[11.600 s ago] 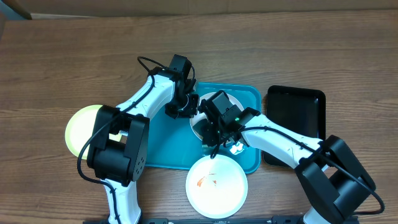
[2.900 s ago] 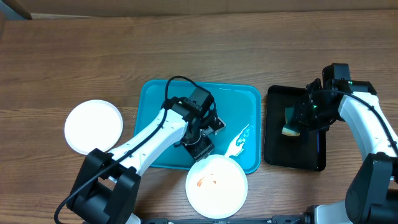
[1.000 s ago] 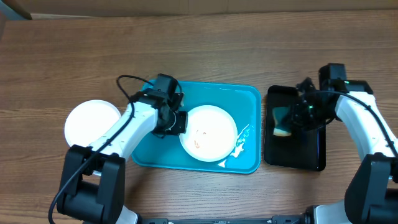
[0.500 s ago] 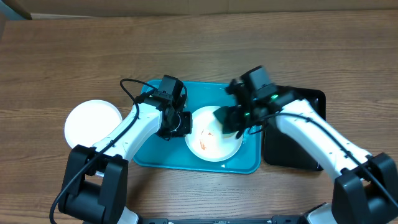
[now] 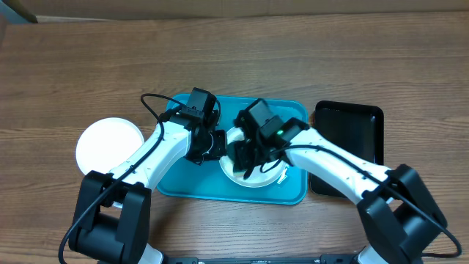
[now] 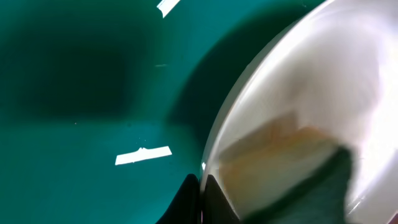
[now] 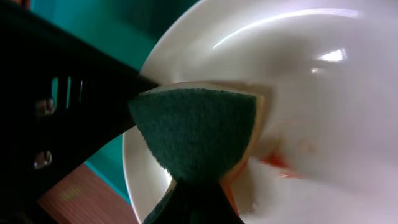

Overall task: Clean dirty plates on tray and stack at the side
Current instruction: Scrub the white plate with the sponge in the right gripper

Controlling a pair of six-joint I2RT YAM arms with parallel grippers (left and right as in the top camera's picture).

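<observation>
Sponge point(image 7: 196, 130) clamped in the right hand point(image 5: 246, 157) presses the white plate point(image 5: 265, 178) at the turquoise tray's point(image 5: 176, 176) centre, orange-red smear point(image 7: 273, 160) just beside the sponge, while the left hand point(image 5: 212, 144), nearer the tray's left end, pinches the plate's rim.

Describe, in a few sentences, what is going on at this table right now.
Two robot arms are cleaning a white plate that sits on the blue tray. The left gripper pinches the plate's rim. The right gripper holds a green sponge against the plate, next to orange-red smears. Another plate sits on the table left of the tray, and a black tray lies to the right.
</observation>
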